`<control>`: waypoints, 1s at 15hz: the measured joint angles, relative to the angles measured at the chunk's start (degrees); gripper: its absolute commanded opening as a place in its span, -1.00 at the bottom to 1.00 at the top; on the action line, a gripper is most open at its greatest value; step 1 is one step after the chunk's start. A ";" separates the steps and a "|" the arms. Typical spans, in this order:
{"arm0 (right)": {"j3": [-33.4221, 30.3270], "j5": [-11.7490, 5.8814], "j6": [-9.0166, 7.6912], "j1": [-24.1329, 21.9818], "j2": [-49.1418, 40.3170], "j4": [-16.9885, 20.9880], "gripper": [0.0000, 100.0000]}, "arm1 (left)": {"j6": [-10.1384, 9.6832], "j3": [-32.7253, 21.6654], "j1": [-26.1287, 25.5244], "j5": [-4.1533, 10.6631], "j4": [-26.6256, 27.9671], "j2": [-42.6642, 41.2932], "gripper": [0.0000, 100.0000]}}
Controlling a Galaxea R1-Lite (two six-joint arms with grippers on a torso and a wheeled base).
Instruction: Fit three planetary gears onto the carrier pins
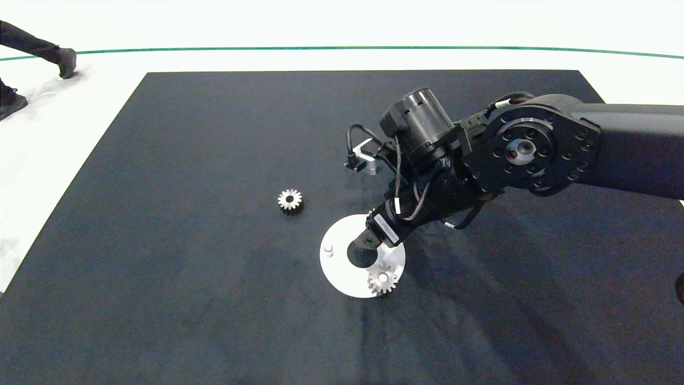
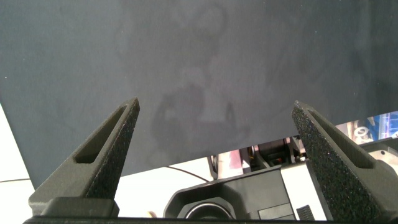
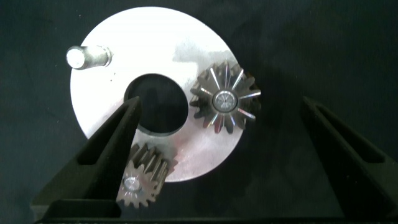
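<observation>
No legible text, brand, number or sign found in any view. One white label (image 1: 386, 226) is fixed to the right arm's wrist housing, just above the white disc (image 1: 342, 278); it carries dark printing, but the characters are too small to make out. The gears, the disc and the black bench mat (image 1: 187, 267) bear no markings that can be read. Equipment seen past the mat edge in the left wrist view shows no readable lettering.

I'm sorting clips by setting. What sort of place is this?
Probably a robotics lab or test bench: a bare black mat on a white surface, a white disc with metal gears, and a person's shoe beyond the mat.
</observation>
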 measured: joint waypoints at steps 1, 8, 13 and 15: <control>0.63 0.04 0.11 0.00 -0.74 0.00 1.00 | 0.00 0.09 0.00 0.00 0.02 0.00 1.00; 9.36 -1.56 0.28 -1.34 -13.75 0.33 1.00 | -0.20 0.89 0.18 0.00 0.11 -0.24 1.00; 25.33 -4.99 0.44 -10.75 -28.92 0.21 1.00 | -0.09 1.11 0.11 0.07 0.13 -0.50 1.00; 31.24 -5.86 0.44 -14.36 -36.66 -0.12 1.00 | -0.10 1.28 0.10 0.09 0.15 -0.50 1.00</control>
